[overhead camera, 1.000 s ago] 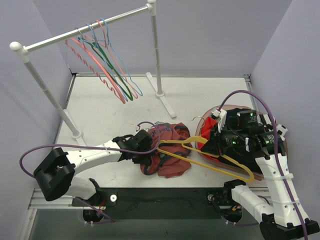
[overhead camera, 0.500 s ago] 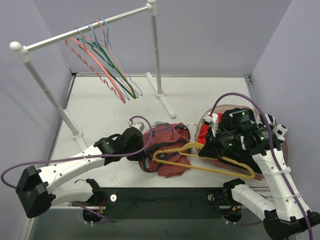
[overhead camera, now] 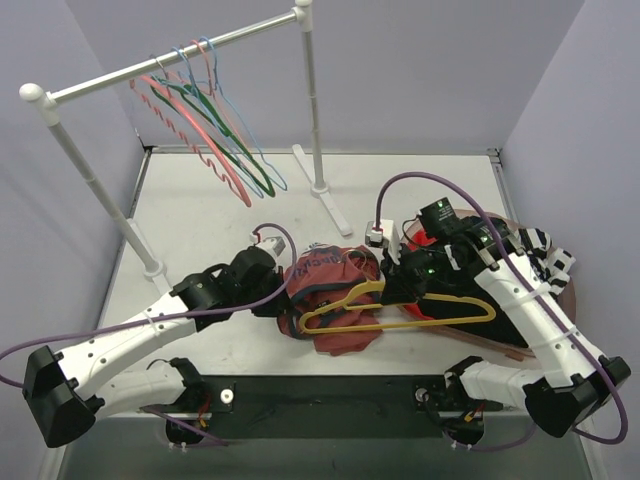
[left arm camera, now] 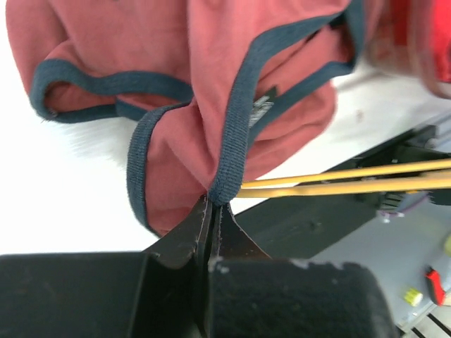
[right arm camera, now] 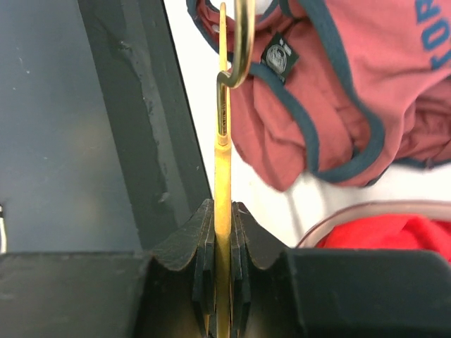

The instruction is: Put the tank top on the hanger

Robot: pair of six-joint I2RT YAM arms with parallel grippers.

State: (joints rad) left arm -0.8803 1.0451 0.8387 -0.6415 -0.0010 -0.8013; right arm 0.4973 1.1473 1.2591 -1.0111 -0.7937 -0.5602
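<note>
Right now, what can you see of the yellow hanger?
The hanger is thin yellow plastic, a triangle with a brassy, metal-looking hook. The right claw is shut on its neck just below the hook. From above, its left end overlaps the rust-red tank top, which the left claw pinches at the trim.

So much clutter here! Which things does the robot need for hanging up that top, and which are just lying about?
In use: tank top, yellow hanger, left gripper pinching the top, right gripper clamping the hanger.
Lying about: spare hangers on the rail, red garment, striped garment.
</note>
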